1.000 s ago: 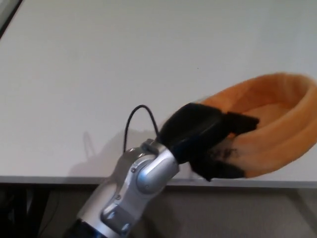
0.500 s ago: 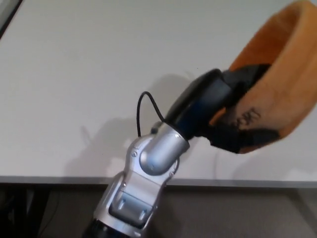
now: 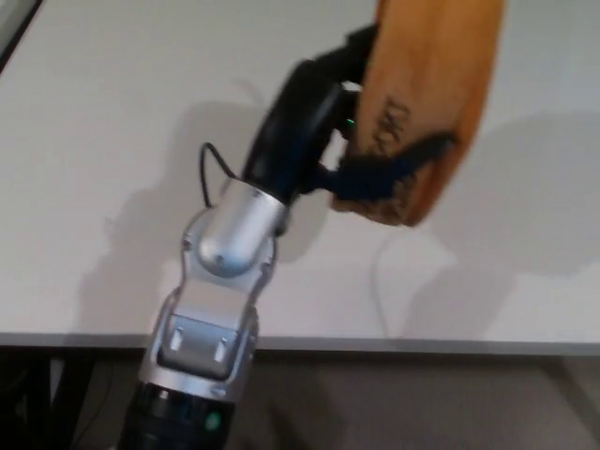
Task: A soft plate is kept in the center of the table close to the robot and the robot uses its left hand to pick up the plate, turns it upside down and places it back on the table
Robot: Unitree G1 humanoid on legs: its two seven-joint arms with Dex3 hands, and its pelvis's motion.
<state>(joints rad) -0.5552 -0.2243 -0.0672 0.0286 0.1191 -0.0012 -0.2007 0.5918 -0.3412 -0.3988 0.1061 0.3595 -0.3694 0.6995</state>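
One second has taken our left hand (image 3: 361, 141) from low at the near edge to high over the bench (image 3: 112, 141); clamped on the orange plate (image 3: 436, 84), it has swung the plate from bowl-up onto its edge; the flip looks half done; nothing sits in it.

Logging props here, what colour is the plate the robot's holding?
Orange, with a dark marking on its outer side; head view, plate in left hand.
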